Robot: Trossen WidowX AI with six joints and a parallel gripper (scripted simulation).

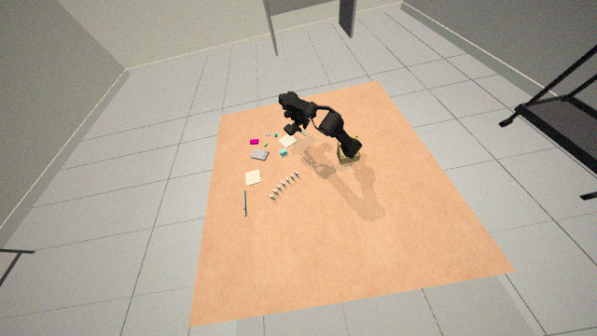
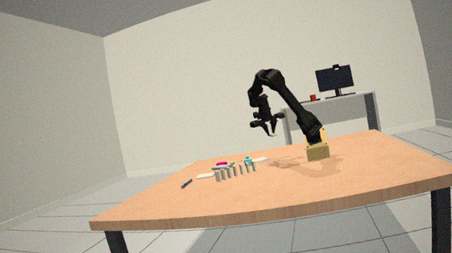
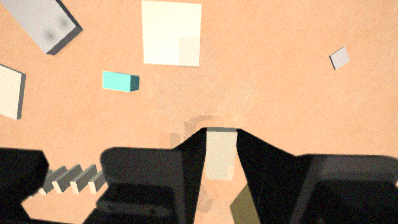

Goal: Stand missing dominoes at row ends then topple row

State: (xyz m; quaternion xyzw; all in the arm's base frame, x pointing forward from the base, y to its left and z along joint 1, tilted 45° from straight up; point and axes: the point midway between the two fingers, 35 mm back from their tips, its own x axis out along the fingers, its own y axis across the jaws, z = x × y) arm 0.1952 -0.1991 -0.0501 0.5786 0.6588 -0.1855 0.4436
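Note:
The gripper [image 2: 272, 134] [image 3: 221, 131] is shut on a pale cream domino [image 3: 221, 156]. It holds the domino high above the table, away from the standing row. In the top view the arm partly hides the fingers. Several cream and grey dominoes stand upright in an evenly spaced, slanting row [image 1: 283, 183]. The row's nearest end in the exterior view is a domino [image 2: 218, 176] at the left. Part of the row shows at the lower left of the wrist view, where a domino [image 3: 82, 175] stands partly beside the dark gripper body.
Beyond the row lie cream squares [image 1: 287, 141] [image 1: 253, 177], a grey box [image 1: 259, 155], a cyan block [image 1: 284, 152] [image 3: 116, 81], a magenta block [image 1: 254, 141] and a small green block [image 1: 265, 145]. A dark bar [image 1: 245, 203] lies past one row end. A small pale tile [image 3: 340, 58] lies apart.

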